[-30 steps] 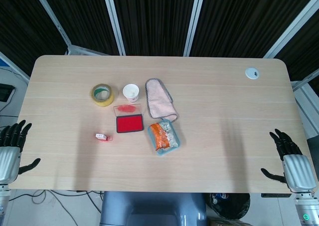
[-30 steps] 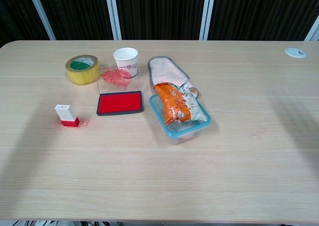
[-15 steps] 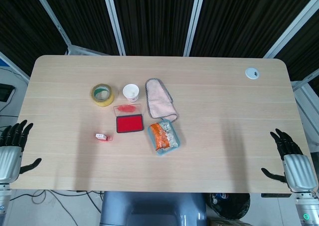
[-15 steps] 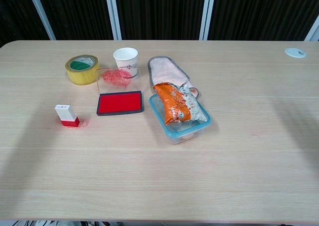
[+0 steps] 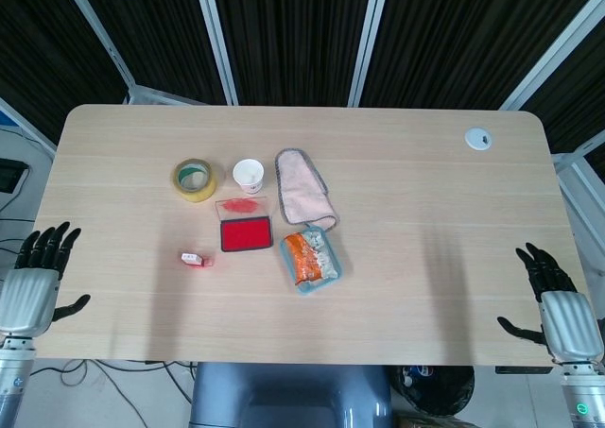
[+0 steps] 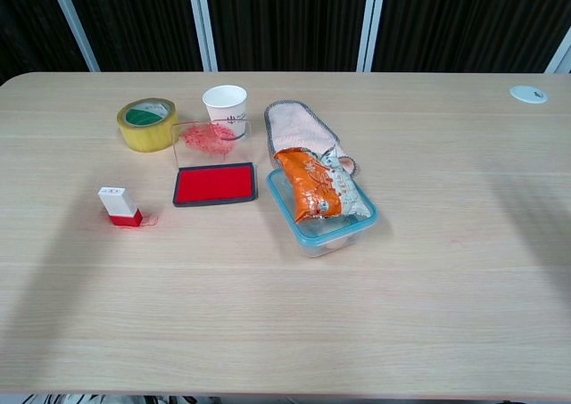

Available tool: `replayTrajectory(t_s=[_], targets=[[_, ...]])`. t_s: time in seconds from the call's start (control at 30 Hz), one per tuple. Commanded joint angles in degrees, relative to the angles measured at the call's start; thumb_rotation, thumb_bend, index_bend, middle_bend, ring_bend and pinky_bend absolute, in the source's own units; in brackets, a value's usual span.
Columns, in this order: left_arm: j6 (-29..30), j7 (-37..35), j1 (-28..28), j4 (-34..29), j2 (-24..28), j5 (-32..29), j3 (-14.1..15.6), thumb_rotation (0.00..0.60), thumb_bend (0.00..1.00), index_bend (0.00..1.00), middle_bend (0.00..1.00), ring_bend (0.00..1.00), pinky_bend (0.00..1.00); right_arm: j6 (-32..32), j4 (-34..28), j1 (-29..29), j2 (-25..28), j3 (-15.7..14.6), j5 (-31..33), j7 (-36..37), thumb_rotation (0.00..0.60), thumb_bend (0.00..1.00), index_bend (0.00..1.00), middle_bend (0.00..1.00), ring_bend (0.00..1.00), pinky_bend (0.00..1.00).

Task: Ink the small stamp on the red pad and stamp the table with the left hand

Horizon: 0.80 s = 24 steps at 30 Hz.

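Nearest to the robot, the left robot hand (image 5: pixel 36 275) hangs beside the near left corner of the surface (image 5: pixel 425 163), its fingers spread wide and holding nothing; the right robot hand (image 5: pixel 556 300) is the same at the near right corner, also wide and empty; both are above the edge and well apart from all things, which I judge is a waiting pose, because the task is not yet begun.

A little further in, the small stamp (image 6: pixel 119 206) stands upright on the left part of the surface, on the side of the left robot hand, so that hand has the shorter way to it; it is a small block, white on top and red at the bottom, with a faint red mark on the wood just beside it; just to its right lies the red pad (image 6: pixel 215 184), open, a flat red rectangle in a dark frame, with its clear lid (image 6: pixel 209 139) standing behind it, stained with red ink; the pad is near the stamp, probably to make the inking move short.

Right of the pad is a clear container (image 6: pixel 323 210) with an orange packet (image 6: pixel 309 187) on its lid; behind it lies a pink cloth (image 6: pixel 299 127); furthest stand a paper cup (image 6: pixel 225 107) and a tape roll (image 6: pixel 146 123).
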Motion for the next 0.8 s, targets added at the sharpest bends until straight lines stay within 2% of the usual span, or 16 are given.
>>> replayTrajectory(t_s=[0.03,0.27,0.4,0.8], targets=[[-4.34,3.86,-2.86,-2.04,-0.14,-1.94,-0.97,0.6,0.05,0.0,0.0,0.0,0.07,-0.28,-0.08,0.06,0.05,-0.04,0.13,0.13,0.6,0.12,0.0,0.0,0.0,0.18],[-14.55,11.91,-9.31,-5.22,-1.92,-10.13,-3.69,0.6,0.06,0.05,0.01,0.04,0.14,-0.8,-0.58,0.11,0.24,0.07,0.81,0.45,0.6,0.12,0.0,0.0,0.0,0.18],[-19.22,17.37,-12.83,-5.57,-3.66,-16.07,-4.81,0.6,0.08,0.08,0.05,0.04,0.15,-1.03,-0.81,0.16,0.42,0.06,0.89,0.95,0.6,0.12,0.0,0.0,0.0,0.18],[-25.01,29.17,-21.58,-0.02,-11.41,-28.03,-6.24,0.6,0.13,0.25,0.24,0.16,0.25,-1.68,-1.28,0.32,0.97,0.08,1.2,2.44,0.6,0.12,0.0,0.0,0.0,0.18]])
